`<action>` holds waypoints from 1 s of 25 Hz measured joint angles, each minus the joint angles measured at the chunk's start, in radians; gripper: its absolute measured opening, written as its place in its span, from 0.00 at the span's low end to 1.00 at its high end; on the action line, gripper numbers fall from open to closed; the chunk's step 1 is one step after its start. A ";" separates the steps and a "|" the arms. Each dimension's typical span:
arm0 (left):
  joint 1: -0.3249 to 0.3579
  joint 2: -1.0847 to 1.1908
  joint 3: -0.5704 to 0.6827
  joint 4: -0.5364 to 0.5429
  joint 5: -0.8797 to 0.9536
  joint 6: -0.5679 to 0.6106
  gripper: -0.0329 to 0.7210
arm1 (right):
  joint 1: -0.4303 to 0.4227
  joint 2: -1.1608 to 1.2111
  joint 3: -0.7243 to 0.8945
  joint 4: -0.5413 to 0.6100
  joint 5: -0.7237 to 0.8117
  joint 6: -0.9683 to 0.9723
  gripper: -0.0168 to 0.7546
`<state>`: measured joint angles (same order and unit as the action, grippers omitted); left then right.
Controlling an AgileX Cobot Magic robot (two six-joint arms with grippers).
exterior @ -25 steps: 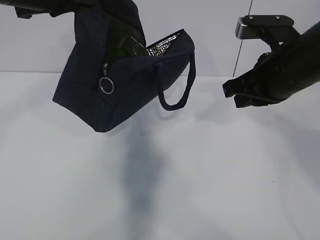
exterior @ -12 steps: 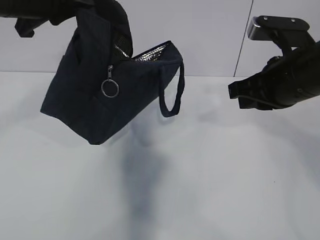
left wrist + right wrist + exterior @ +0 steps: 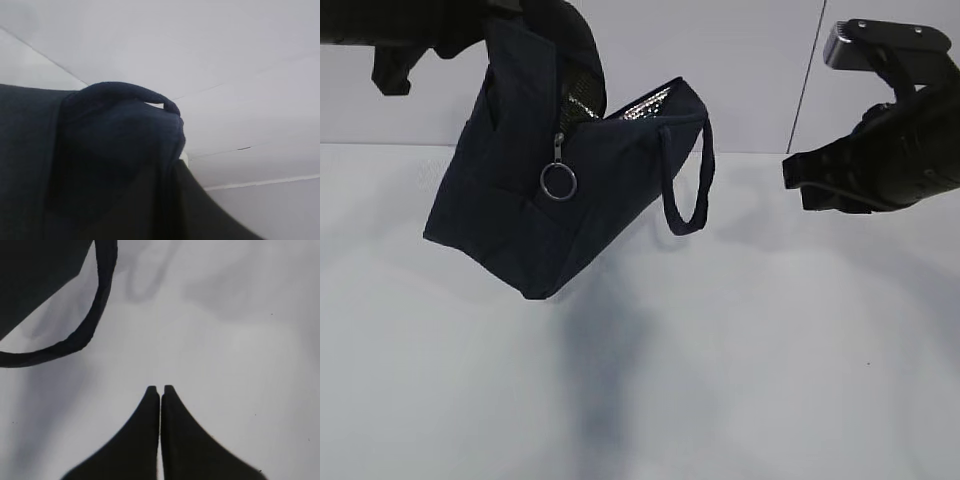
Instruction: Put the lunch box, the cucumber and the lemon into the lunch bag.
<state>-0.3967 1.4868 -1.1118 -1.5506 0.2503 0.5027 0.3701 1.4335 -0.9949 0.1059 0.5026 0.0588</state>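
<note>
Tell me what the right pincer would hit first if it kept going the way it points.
Probably the bare table. The shut right pincer aims at open tabletop; the bag's loop handle hangs off to its left, though depth is unclear.

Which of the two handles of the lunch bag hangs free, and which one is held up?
The handle on the right side of the lunch bag hangs free as a loop. The other goes up into the left gripper, which lifts the bag.

Navy lunch bag (image 3: 100,165) fabric bunched up close (handle loop on top), pale bkgd
</note>
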 joint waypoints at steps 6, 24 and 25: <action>0.000 0.000 0.103 -0.179 0.028 0.123 0.07 | 0.000 -0.010 0.000 0.000 0.039 0.005 0.05; -0.033 0.099 0.104 -0.226 0.085 0.221 0.07 | 0.000 -0.010 0.000 0.000 0.049 0.008 0.05; -0.033 0.103 0.098 -0.226 0.085 0.221 0.07 | 0.000 -0.010 0.000 0.000 0.049 0.008 0.05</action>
<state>-0.4302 1.5901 -1.0143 -1.7762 0.3349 0.7237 0.3701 1.4230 -0.9949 0.1059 0.5519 0.0666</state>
